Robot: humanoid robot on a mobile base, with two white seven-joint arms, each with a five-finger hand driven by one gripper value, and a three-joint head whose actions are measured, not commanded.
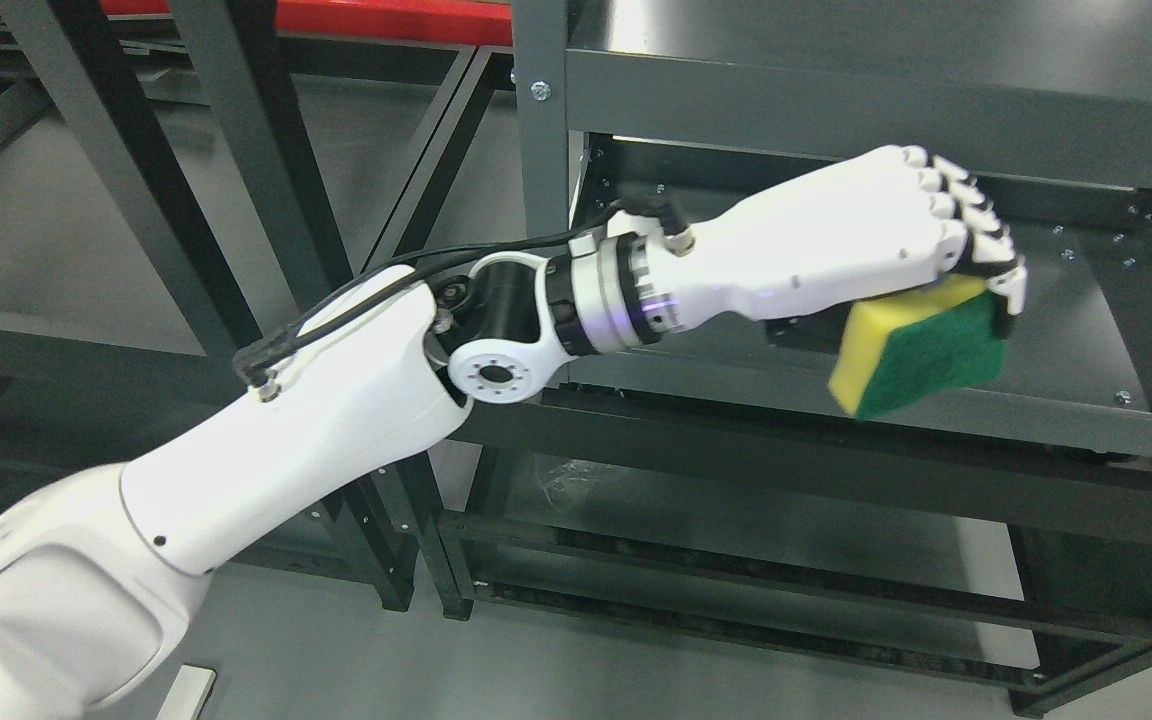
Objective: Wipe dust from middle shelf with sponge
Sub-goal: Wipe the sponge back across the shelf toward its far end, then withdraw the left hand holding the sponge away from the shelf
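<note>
Head view, left hand grasping a yellow-green sponge, held at the front edge of the middle shelf

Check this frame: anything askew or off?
Nothing damaged or spilled. The left hand grips the sponge tilted, green scouring face towards the camera, in front of the middle shelf; contact with the shelf can't be confirmed.

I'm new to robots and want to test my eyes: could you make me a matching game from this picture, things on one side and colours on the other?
Things:
1. left hand
2. sponge, the side facing the camera
3. middle shelf
4. beam at the top edge

Colours:
A. dark grey
B. red
C. white
D. green

Pairs: 1-C, 2-D, 3-A, 4-B
</note>
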